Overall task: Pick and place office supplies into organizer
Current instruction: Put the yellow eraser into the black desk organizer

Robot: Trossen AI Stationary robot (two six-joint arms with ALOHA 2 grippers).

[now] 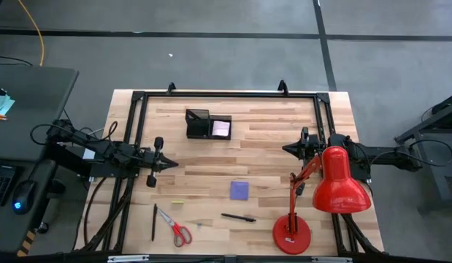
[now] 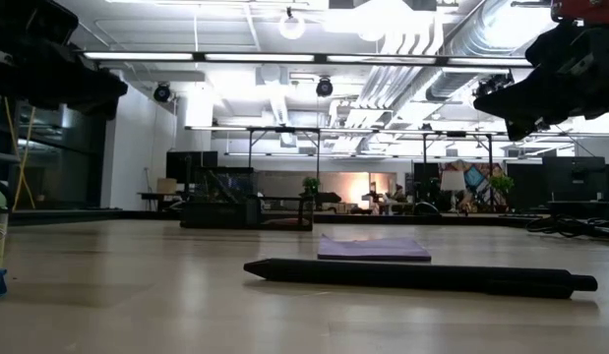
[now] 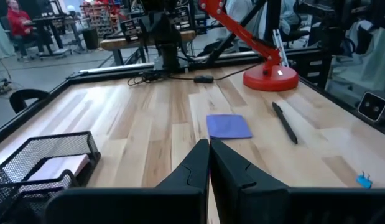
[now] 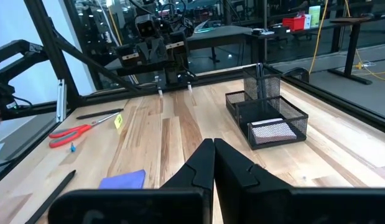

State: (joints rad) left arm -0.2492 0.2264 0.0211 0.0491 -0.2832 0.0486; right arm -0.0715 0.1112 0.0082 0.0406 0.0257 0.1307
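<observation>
The black mesh organizer (image 1: 208,124) stands at the far middle of the table with a pink pad (image 1: 221,128) lying in one compartment. A purple pad (image 1: 239,190) lies flat near the middle. Toward the near edge lie red-handled scissors (image 1: 174,228), two dark pens (image 1: 153,221) (image 1: 238,217) and a small yellowish piece (image 1: 177,202). My left gripper (image 1: 171,164) waits shut at the left side, above the table. My right gripper (image 1: 286,148) waits shut at the right side. Both hold nothing.
A large red desk lamp (image 1: 328,190) stands at the near right, its base (image 1: 291,234) by the near edge and its shade above part of my right arm. A black metal frame (image 1: 226,93) runs along the table's far and side edges. A tiny blue piece (image 1: 198,223) lies beside the scissors.
</observation>
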